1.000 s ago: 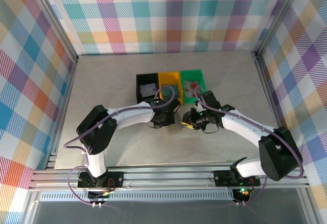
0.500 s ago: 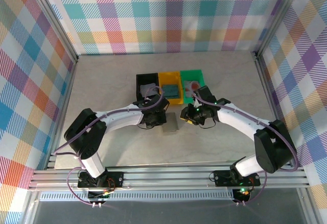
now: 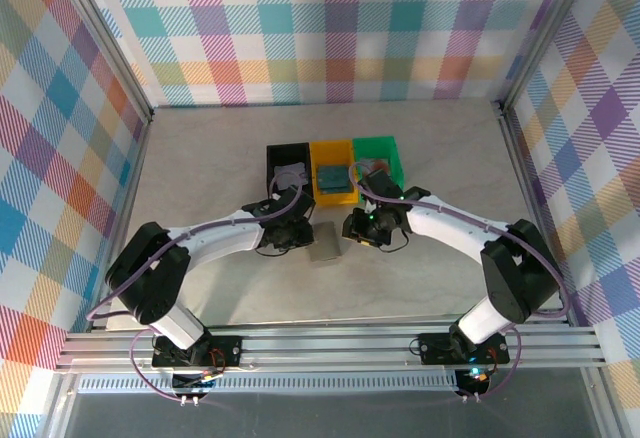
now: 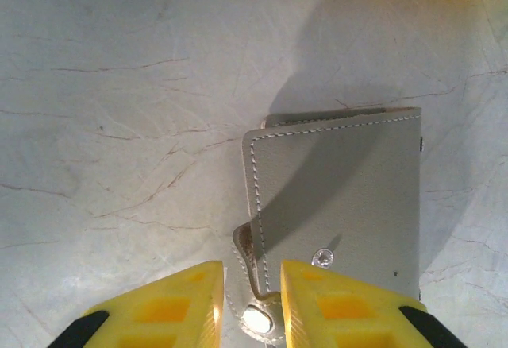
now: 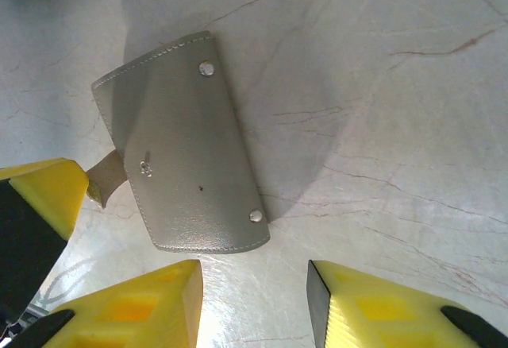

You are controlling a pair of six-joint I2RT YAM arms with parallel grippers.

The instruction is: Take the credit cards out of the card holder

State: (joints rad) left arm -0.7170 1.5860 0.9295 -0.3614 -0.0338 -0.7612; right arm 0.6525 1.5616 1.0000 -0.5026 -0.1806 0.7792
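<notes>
The card holder (image 3: pixel 326 241) lies closed and flat on the table, a grey stitched wallet (image 4: pixel 341 197) with its snap tab (image 4: pixel 258 316) sticking out. My left gripper (image 4: pixel 252 284) sits low at that tab, jaws a little apart, the tab lying between them without being pinched. From the other side my right gripper (image 5: pixel 254 300) stands open over bare table just short of the holder (image 5: pixel 182 173). Soft, cloth-like things lie in the trays: a greyish one (image 3: pixel 290 172), a teal one (image 3: pixel 334 177) and a reddish one (image 3: pixel 372 167).
Three small trays stand in a row behind the holder: black (image 3: pixel 272 163), yellow (image 3: pixel 320 150) and green (image 3: pixel 388 148). Both arms meet at mid-table, the left gripper (image 3: pixel 300 236) and right gripper (image 3: pixel 352 228) flanking the holder. Metal rails edge the table.
The holder has shifted left and now rests closed on the table. My left gripper went from shut to slightly open; my right gripper opened wider. Both arms swung left.
</notes>
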